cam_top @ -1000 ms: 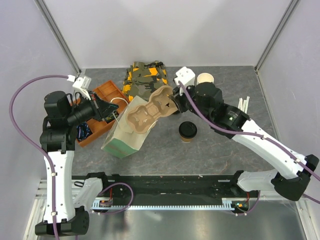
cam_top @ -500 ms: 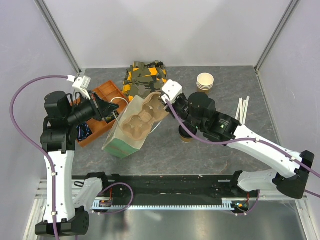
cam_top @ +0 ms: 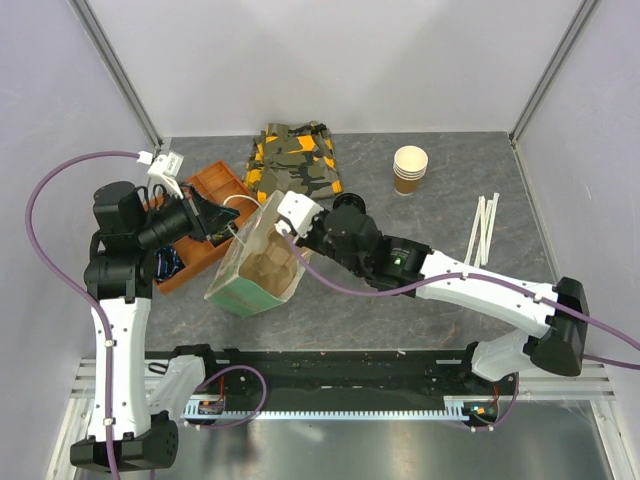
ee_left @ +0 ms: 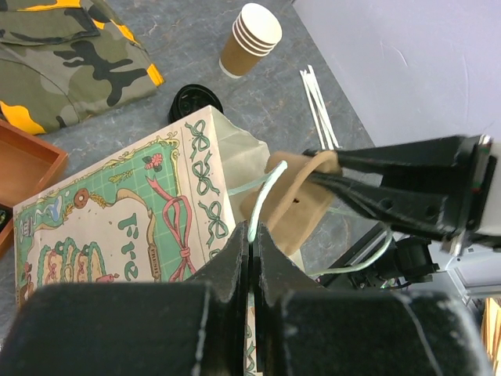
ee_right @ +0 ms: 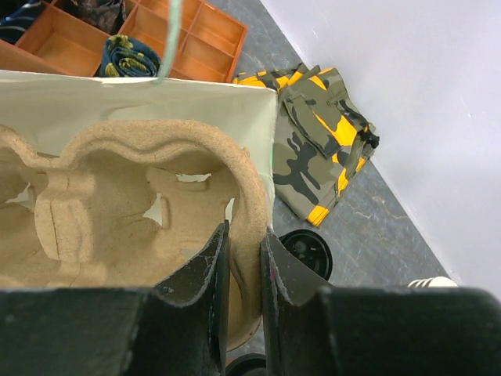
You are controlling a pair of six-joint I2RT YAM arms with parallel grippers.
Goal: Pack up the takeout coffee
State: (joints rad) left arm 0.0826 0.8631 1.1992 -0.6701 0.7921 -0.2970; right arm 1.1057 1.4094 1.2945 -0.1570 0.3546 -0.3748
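L gripper (ee_left: pixel 252 235) clamped tight on green handle (ee_left: pixel 263 196) of paper bag (ee_left: pixel 117 227), R gripper (ee_right: pixel 244 239) pinching brown cup tray (ee_right: pixel 117 196), tray partly in bag

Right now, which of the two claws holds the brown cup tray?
The right claw: it pinches the rim of the moulded tray in the open paper bag. The left claw is shut on the bag's pale string handle instead.

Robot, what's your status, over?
Left gripper shut on bag handle. Right gripper clamping pulp carrier in paper bag. Coffee not clearly visible; right arm blocks overhead view.
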